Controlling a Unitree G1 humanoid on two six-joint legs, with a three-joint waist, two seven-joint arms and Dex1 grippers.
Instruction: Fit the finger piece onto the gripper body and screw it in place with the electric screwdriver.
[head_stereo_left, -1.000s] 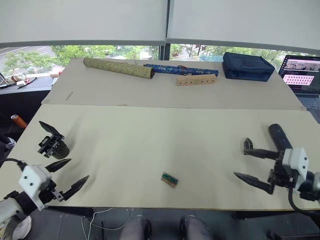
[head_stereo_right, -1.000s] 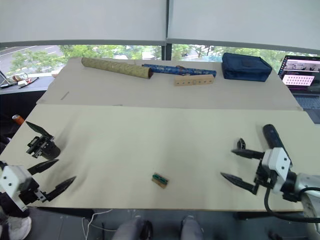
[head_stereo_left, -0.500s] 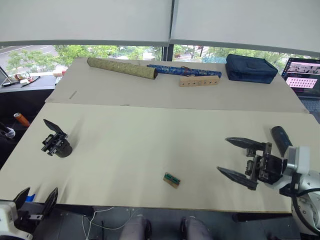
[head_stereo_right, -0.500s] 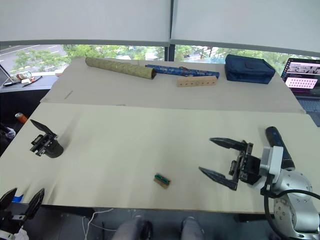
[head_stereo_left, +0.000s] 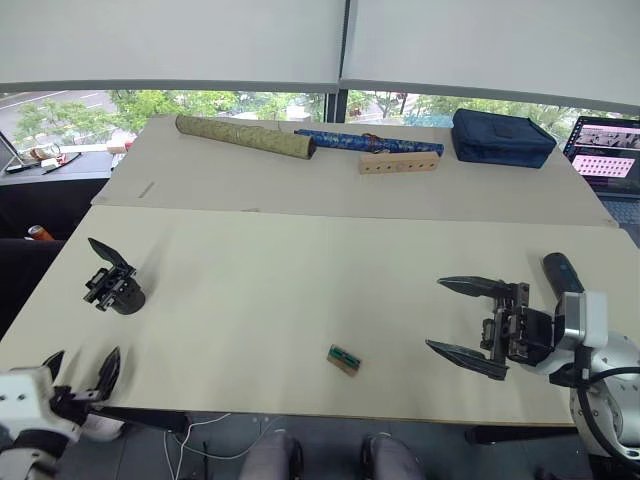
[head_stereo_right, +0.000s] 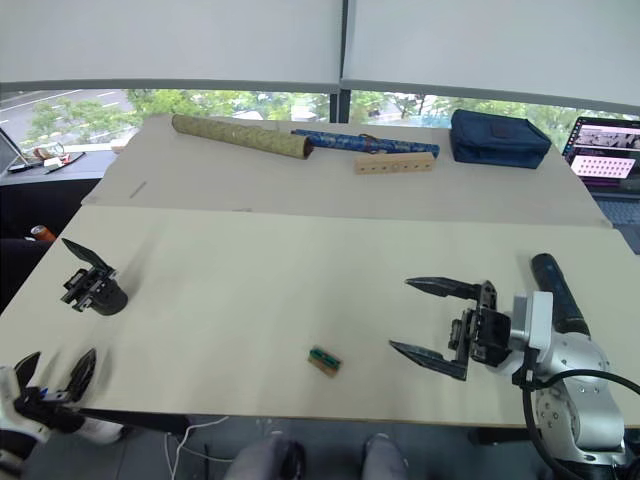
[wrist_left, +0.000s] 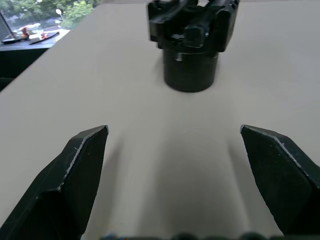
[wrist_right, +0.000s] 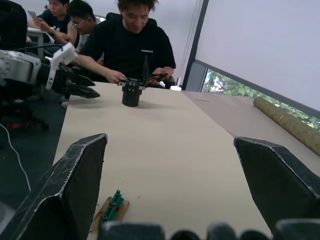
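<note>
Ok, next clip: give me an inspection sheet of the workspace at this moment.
Surface: beige table, bare across the middle.
Job's things: gripper body upright at the robot's left; electric screwdriver at its right edge, behind the right claw; finger piece not made out.
Clutter: small green part, two rolls, wooden block, dark pouch.
Claws: left claw open, empty; right claw open, empty.
Cables: nothing seen on the table.
Surroundings: laptop, windows, seated people.
</note>
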